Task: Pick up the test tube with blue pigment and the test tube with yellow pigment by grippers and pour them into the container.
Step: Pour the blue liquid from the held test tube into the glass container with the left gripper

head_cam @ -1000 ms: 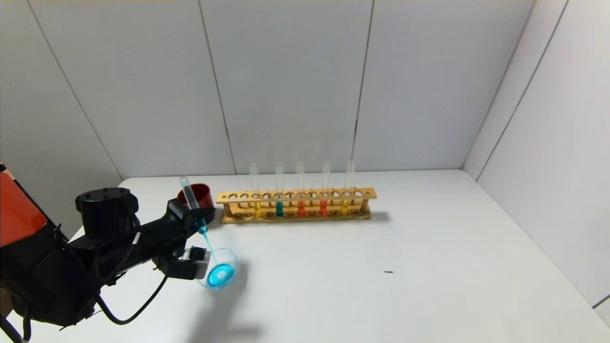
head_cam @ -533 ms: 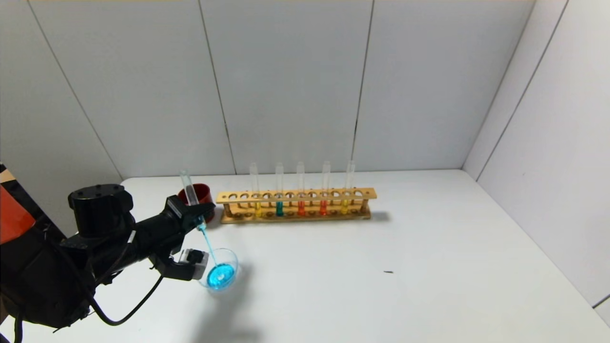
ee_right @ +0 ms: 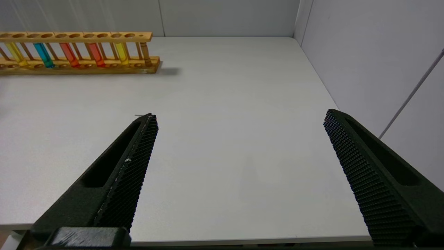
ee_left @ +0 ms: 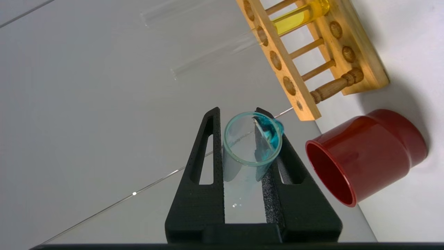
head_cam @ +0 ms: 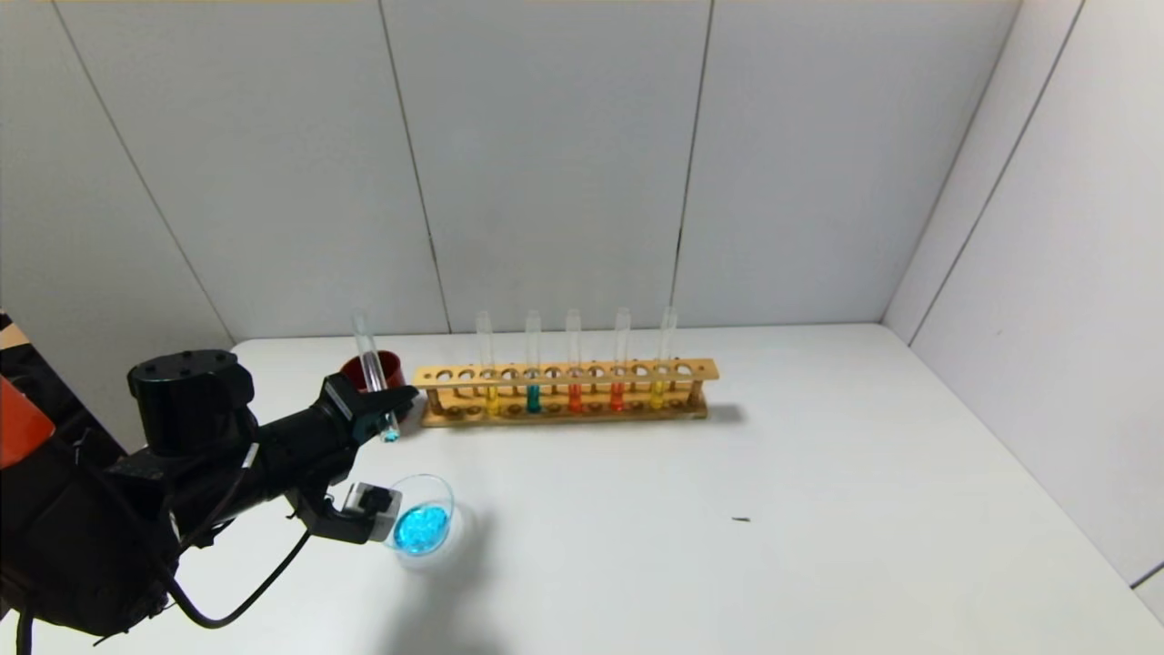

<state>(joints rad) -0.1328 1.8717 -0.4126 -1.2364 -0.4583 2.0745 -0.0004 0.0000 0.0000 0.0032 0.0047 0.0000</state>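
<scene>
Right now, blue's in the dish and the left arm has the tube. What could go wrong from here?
1. The blue tube, shut in the left pincer, is mouth-down with blue residue at its lip; it may drip on the table if swung away.
2. The red cup sits right behind the tube; a backward move could knock it.
3. The dish lies beside the wrist camera box; lowering could nudge it.
</scene>
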